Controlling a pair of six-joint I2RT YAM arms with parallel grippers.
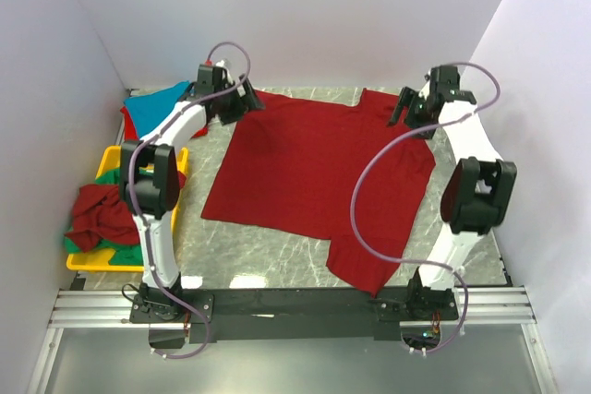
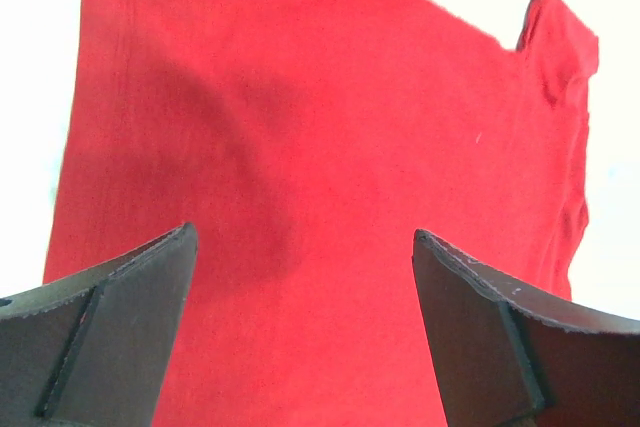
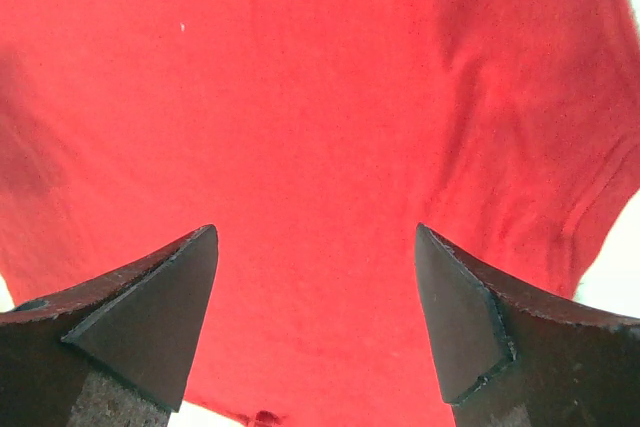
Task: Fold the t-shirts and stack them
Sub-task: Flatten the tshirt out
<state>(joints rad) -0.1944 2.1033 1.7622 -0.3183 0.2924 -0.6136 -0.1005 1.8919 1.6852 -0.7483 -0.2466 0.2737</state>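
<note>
One dark red t-shirt (image 1: 314, 173) is spread unfolded beneath the parted, empty left gripper (image 2: 305, 277) and right gripper (image 3: 315, 287); a turquoise t-shirt is stacked on a red one beyond the tray.

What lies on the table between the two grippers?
The spread dark red t-shirt lies between the left gripper and the right gripper; the top view shows it.

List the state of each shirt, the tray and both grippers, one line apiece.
spread dark red t-shirt: flat on the table, unfolded
bunched dark red t-shirt: crumpled on the tray's pile
green t-shirt: crumpled in the tray, partly covered
turquoise t-shirt: lying beyond the tray
yellow tray: holding shirts
left gripper: open, over the spread shirt
right gripper: open, over the spread shirt
</note>
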